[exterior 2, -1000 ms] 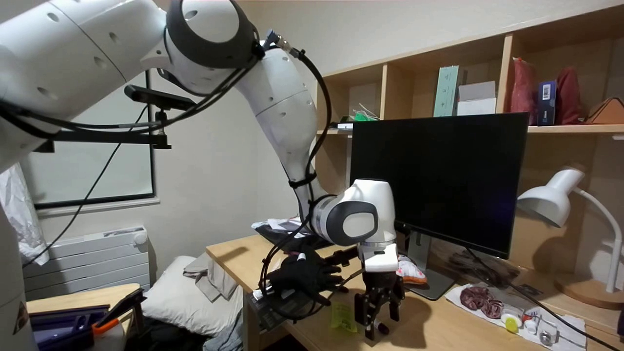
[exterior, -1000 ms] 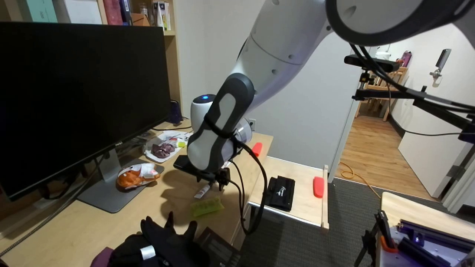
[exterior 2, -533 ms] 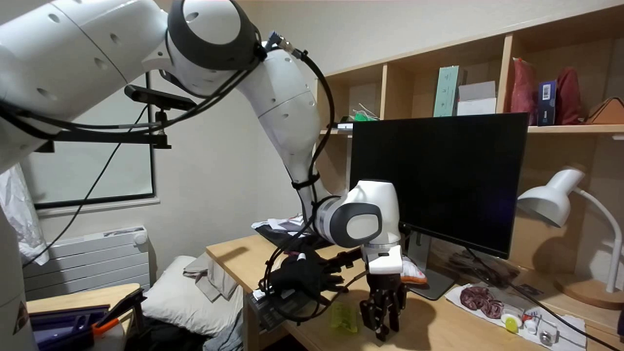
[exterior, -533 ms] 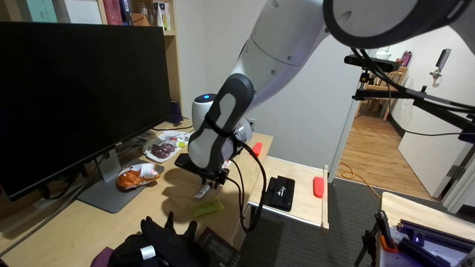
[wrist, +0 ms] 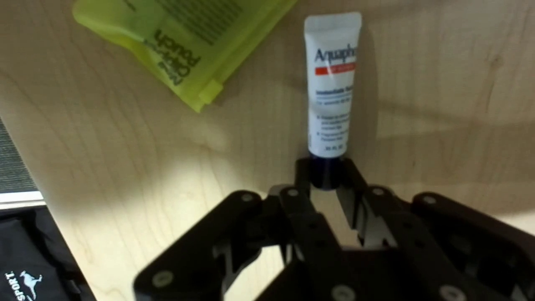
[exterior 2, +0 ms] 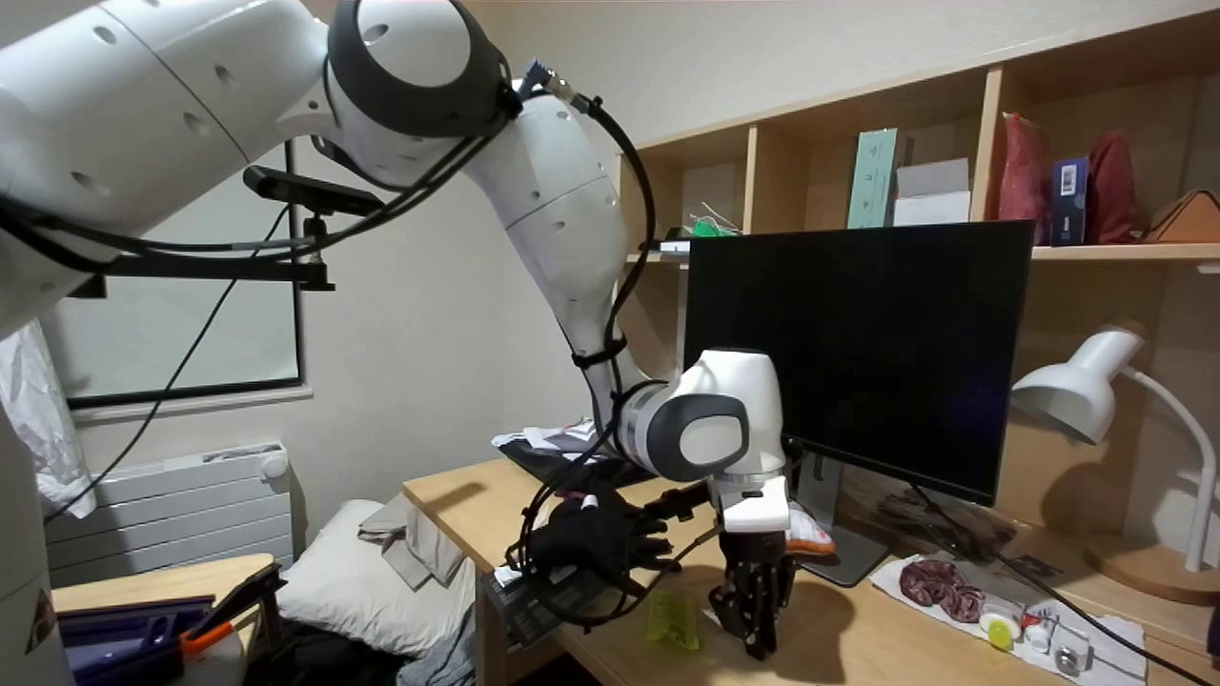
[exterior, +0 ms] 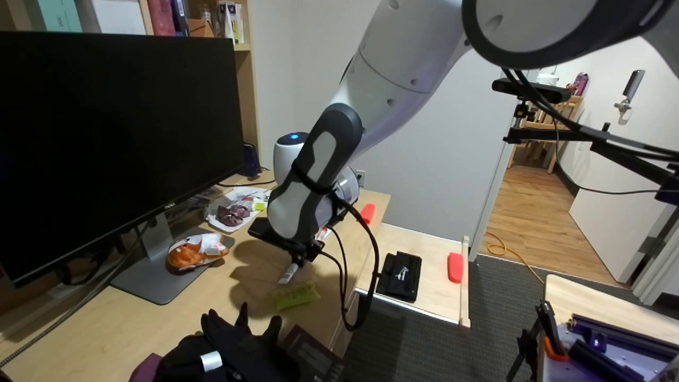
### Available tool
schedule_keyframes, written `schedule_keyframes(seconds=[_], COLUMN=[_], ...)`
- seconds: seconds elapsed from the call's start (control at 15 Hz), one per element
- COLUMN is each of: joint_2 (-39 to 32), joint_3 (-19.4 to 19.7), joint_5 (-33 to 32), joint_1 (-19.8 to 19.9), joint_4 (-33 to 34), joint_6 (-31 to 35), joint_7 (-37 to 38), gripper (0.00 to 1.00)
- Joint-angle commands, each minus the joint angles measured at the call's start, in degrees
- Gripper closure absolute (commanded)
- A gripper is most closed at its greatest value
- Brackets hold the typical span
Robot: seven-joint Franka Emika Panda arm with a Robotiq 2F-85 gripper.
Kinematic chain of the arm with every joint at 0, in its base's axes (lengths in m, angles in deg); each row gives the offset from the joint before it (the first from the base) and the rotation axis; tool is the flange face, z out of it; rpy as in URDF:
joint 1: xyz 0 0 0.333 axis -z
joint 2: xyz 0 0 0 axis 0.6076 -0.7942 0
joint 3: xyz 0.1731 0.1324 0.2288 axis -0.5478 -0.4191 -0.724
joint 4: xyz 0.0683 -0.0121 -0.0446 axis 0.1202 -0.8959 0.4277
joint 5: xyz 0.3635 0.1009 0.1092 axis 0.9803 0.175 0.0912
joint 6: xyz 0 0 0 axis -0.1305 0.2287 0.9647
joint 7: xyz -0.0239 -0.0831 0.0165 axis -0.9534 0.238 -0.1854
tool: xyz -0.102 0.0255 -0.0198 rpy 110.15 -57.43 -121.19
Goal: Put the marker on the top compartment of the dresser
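Note:
What fits the task's marker is a slim white tube (wrist: 332, 92) with a dark blue cap, printed "Aquapho…". In the wrist view my gripper (wrist: 327, 172) is shut on its cap, one finger against each side, and the white body points away from the jaws. An exterior view shows the tube (exterior: 288, 274) below the gripper (exterior: 301, 259); whether it touches the desk I cannot tell. From the opposite side the gripper (exterior 2: 748, 629) hides nearly all of it. A pulled-out pale wooden drawer (exterior: 437, 302), apparently the dresser's top compartment, stands beside and below the desktop.
In the drawer lie a black pouch (exterior: 401, 276) and a red case (exterior: 455, 267). A yellow-green pouch (wrist: 184, 46) is close to the tube. Black gloves (exterior: 238, 345), a fox plush (exterior: 193, 252) and a monitor (exterior 2: 858, 362) also occupy the desk.
The gripper's jaws have gone from wide apart to shut around the cap. After a small shift of the arm it holds nearly still, and the tube has tilted slightly.

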Motion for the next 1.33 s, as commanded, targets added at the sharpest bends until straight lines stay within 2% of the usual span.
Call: schedule_keyframes(seconds=[0.0, 0.33, 0.8, 1.0, 1.27], joint_2=[1.4, 7.7, 19.8, 20.2, 18.8], joint_3=[-2.2, -3.1, -2.1, -0.5, 1.5], joint_5=[2.0, 1.9, 0.6, 0.4, 1.3], joint_1=[2.6, 5.6, 8.6, 8.4, 8.9], joint_4=[-1.0, -6.5, -22.0, -24.9, -25.4], joint_6=[-0.2, 0.2, 1.3, -0.4, -0.8], joint_7=[-2.9, -9.2, -24.9, -28.1, -28.4], gripper=[0.90, 0.90, 0.90, 0.90, 0.90])
